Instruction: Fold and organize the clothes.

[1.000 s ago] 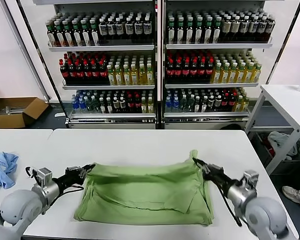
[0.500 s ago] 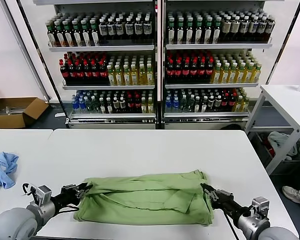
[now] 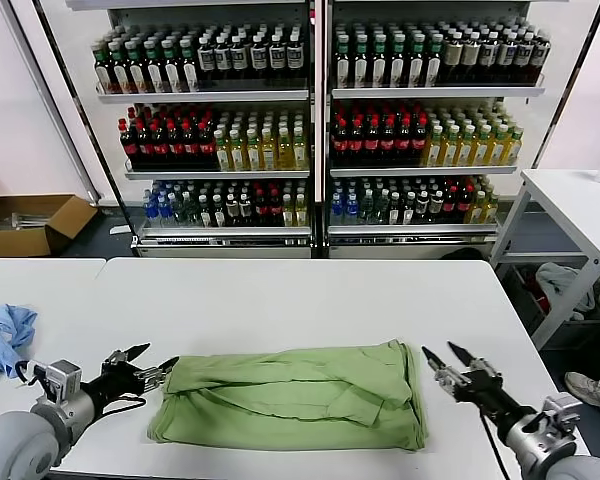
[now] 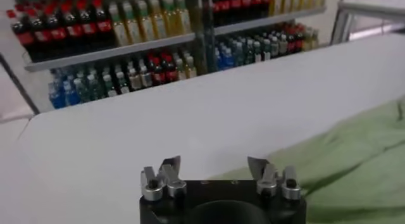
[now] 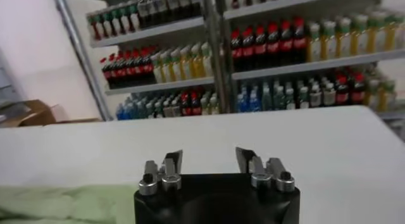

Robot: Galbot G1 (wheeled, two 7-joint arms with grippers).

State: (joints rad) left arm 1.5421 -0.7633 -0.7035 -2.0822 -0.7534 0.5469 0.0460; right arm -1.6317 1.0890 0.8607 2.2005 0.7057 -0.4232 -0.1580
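The light green clothes [image 3: 295,395] lie folded in a flat band on the white table [image 3: 310,295] near its front edge. My left gripper [image 3: 145,362] is open just off the shirt's left end, nothing between its fingers. My right gripper [image 3: 446,356] is open a little beyond the shirt's right end, also empty. In the left wrist view the green fabric [image 4: 354,155] lies beside the open left gripper [image 4: 215,163]. The right wrist view shows the open right gripper [image 5: 209,157] over bare table, with a strip of green cloth [image 5: 57,203] at the frame's edge.
A crumpled light blue cloth [image 3: 2,335] lies on the neighbouring table at the left. Shelves of bottles [image 3: 310,120] stand behind. A cardboard box [image 3: 30,220] sits on the floor at left, and another white table [image 3: 580,205] is at right.
Both grippers carried the shirt's far edge toward the front, folding it, then opened, let go and drew outward away from the shirt's ends.
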